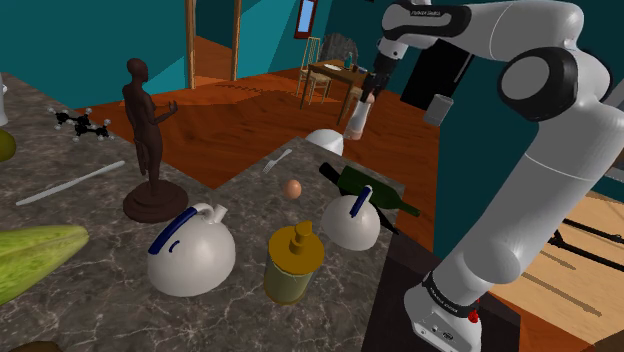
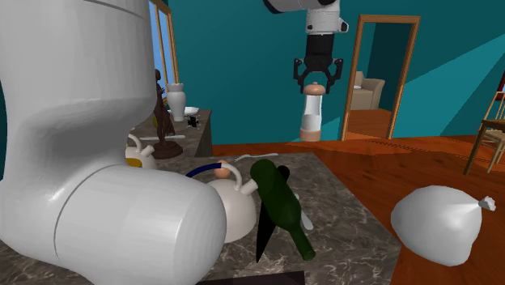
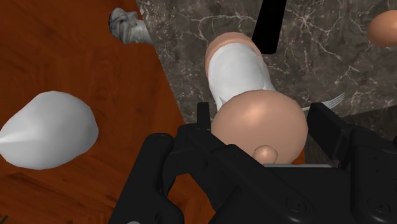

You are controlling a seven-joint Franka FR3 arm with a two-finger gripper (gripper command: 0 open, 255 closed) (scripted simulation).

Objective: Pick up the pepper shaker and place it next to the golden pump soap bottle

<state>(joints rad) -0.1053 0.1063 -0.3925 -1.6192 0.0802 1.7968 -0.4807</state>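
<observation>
The pepper shaker (image 1: pixel 358 117) is a white cylinder with tan rounded ends. It hangs in the air past the far corner of the counter, and my gripper (image 1: pixel 369 92) is shut on its top end. In the second exterior view the gripper (image 2: pixel 317 83) clasps the shaker (image 2: pixel 312 115) well above the marble top. From the wrist, the shaker (image 3: pixel 240 79) points down between my black fingers (image 3: pixel 327 127), over the counter's edge. The golden pump soap bottle (image 1: pixel 292 262) stands near the counter's front edge, between two white jugs.
On the marble counter (image 1: pixel 120 240) stand a dark statue (image 1: pixel 148 140) and white jugs (image 1: pixel 190 255) (image 1: pixel 350 222). A green bottle (image 1: pixel 375 188) lies on its side, with an egg (image 1: pixel 293 187), a fork (image 1: pixel 277 160) and a knife (image 1: pixel 70 183) nearby. A white bag (image 2: pixel 441 223) lies on the wooden floor.
</observation>
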